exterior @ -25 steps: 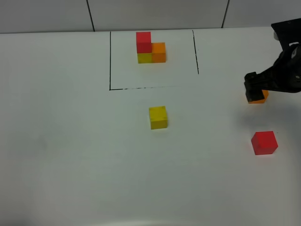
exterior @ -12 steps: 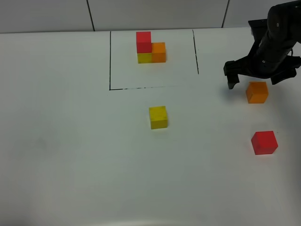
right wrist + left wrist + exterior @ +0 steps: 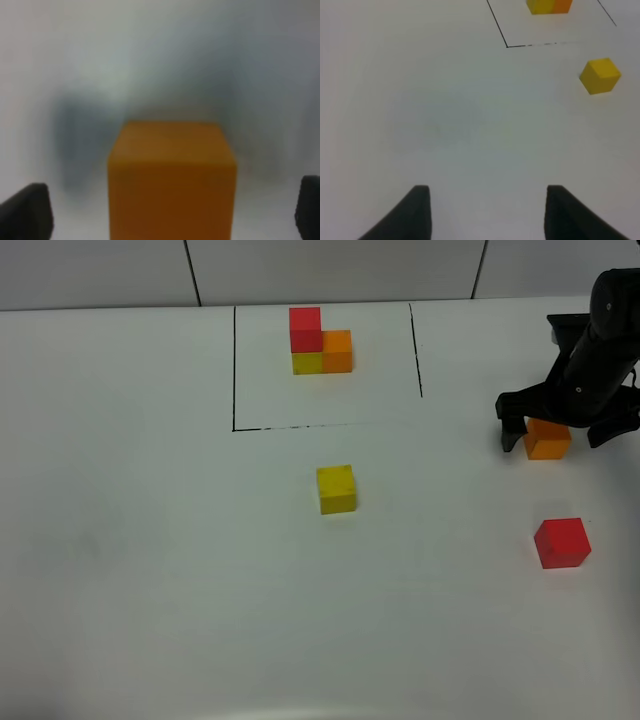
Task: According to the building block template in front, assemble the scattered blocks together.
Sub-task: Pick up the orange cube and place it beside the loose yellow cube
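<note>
On the white surface (image 3: 150,540), right edge of frame: straddles the orange cube (image 3: 547,440) with right fingers (image 3: 510,428) spread, not yet clamped; left fingers (image 3: 415,215) apart, empty.

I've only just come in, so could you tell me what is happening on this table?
The right gripper sits low over the loose orange cube on the right, jaws open on either side of it. The yellow cube and red cube lie apart, untouched. The template sits at the back inside its drawn outline; nothing is assembled yet.
</note>
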